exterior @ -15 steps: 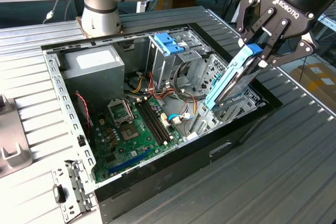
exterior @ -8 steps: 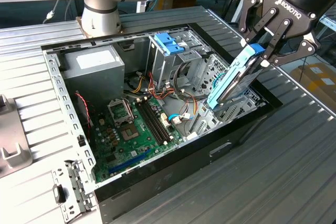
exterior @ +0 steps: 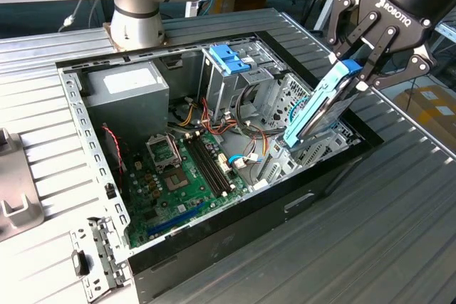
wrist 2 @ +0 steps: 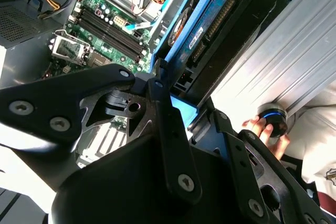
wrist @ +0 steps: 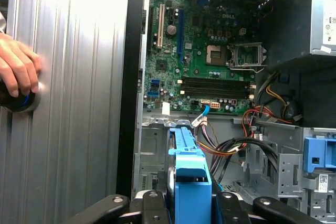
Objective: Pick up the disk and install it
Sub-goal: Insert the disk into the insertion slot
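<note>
Clamping the disk (exterior: 320, 108) by its upper end, my gripper (exterior: 356, 75) has one black finger on either side of it. The drive hangs steeply tilted, with a blue side rail toward the exterior camera. Its lower end dips into the open computer case (exterior: 214, 243) at the end toward the exterior view's right, down among the bare metal drive bay (exterior: 313, 151). I cannot tell whether it touches the bay. In the first wrist view I look straight along the blue rail (wrist: 191, 174) between the finger links.

The case lies on its side on the slotted aluminium table (exterior: 385, 233) with its cover off. Inside it I see the green motherboard (exterior: 178, 176) with a bare CPU socket (exterior: 160, 151) and the grey power supply (exterior: 128, 90) in the far corner. There is also a metal cage (exterior: 231, 90) topped by a blue latch (exterior: 229, 58), with red, yellow and black cables (exterior: 199, 115) running between them.

A person's hand (wrist: 18, 66) rests on a black knob (wrist 2: 274, 116) with a blue ring, on the table beside the case. The frame edge cuts off the arm behind the hand. The robot's base (exterior: 139, 16) stands behind the case.
</note>
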